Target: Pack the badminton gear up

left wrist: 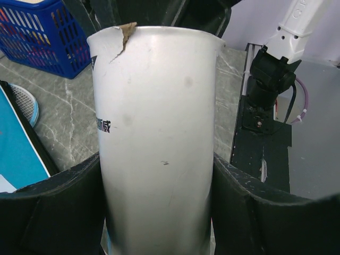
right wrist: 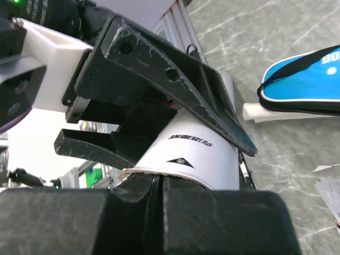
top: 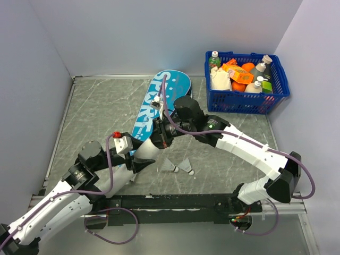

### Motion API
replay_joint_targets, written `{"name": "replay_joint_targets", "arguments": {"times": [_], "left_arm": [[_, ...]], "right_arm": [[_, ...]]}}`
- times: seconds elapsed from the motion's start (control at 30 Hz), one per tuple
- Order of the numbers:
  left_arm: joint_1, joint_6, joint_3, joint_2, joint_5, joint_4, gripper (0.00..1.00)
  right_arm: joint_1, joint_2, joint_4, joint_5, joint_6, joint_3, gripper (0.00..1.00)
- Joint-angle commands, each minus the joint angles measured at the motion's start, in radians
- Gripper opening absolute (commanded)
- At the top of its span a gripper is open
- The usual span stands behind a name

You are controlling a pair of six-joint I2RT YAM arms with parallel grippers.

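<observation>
mostly we lose the white tube [top: 144,152] under both arms from above, beside the sport bag [top: 159,101]. its long axis runs away and rightward, torn open rim toward the right gripper [right wrist: 157,191], whose fingers are pressed together; anything pinched we cannot tell. the left gripper [left wrist: 159,186] clamps its sides.

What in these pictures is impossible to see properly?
- Tube inside: left wrist view shows only its wall; in the right wrist view the shut right end effector blocks its mouth.
- Tube's lower end: cut off by the left wrist view's bottom edge, between the fingers of the left end effector.
- Basket labels: too small in the top view.
</observation>
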Motion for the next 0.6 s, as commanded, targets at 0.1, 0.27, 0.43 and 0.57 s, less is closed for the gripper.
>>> {"name": "replay_joint_targets", "arguments": {"times": [0.1,0.27,0.43,0.57], "left_arm": [[-0.002,0.001,0.001,-0.017,0.020,0.096,0.01],[-0.001,0.004,0.001,-0.010,0.025,0.095,0.01],[-0.001,0.003,0.001,-0.007,0.026,0.090,0.01],[-0.001,0.009,0.003,-0.006,0.025,0.080,0.01]], "right_arm": [[0.035,-0.006,-0.047,-0.027,-0.027,0.014,0.26],[0.013,-0.066,-0.138,0.073,-0.067,0.060,0.54],[-0.057,-0.146,-0.235,0.143,-0.096,0.107,0.62],[-0.221,-0.250,-0.279,0.153,-0.104,0.085,0.66]]}}
